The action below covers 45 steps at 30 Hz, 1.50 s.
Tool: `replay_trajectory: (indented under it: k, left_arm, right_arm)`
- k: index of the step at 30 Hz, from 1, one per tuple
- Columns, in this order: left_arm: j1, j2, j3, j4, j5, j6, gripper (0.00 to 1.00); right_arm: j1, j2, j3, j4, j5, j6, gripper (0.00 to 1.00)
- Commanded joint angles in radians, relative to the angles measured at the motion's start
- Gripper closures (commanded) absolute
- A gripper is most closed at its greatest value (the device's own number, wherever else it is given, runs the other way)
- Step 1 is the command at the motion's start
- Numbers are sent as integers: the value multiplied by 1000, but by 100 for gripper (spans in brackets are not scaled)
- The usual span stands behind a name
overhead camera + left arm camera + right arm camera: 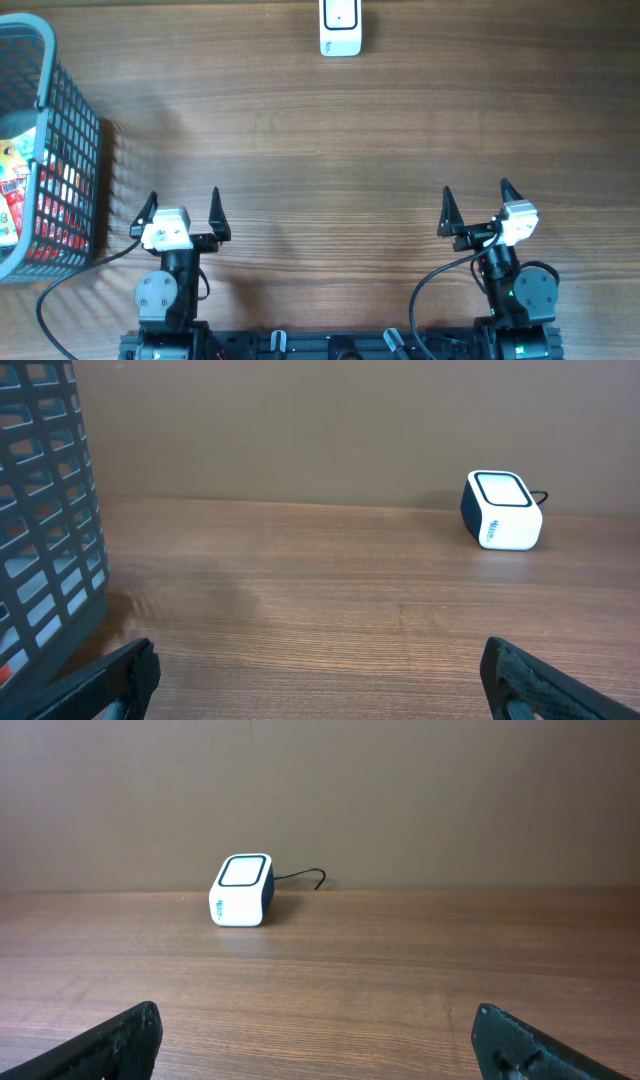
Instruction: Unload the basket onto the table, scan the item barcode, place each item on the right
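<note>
Both arms' jaws wide open, empty. The grey mesh plastic basket (75, 140), far left, holds colourful packets (12, 200) — white box scanner (340, 28) sits far centre. Best for the left arm: enter from above, pinch one packet.

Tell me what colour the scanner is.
The scanner is white, with a dark side and a dark-framed top window. The left wrist view shows it best.

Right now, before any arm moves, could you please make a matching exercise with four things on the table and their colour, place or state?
Column one:
1 basket
2 scanner
3 left gripper
4 right gripper

Column two:
a white, at the far edge
b open, beside the basket
c dark mesh, holds packets
d open, far from the basket

Pairs: 1-c, 2-a, 3-b, 4-d
</note>
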Motion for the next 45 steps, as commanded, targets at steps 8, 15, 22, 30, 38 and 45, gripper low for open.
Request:
replay_trajectory:
  k: [8,15,22,30,38,45]
  left_arm:
    - [-5,-9,-3,0,-10,22,0]
    - [-5,-9,-3,0,-10,22,0]
    - [-5,-9,-3,0,-10,22,0]
    - [-5,-9,-3,0,-10,22,0]
    - [-5,-7,-3,187,930,-581,0]
    - [-3,-5,88,772,914,-683,0]
  right_arm:
    - [4,-1,-1,2,6,-14,0]
    - [4,-1,-1,2,6,-14,0]
    - [4,-1,-1,2,6,-14,0]
    - [4,-1,-1,2,6,-14,0]
    - [4,-1,-1,2,6,-14,0]
    - [4,-1,-1,2,6,-14,0]
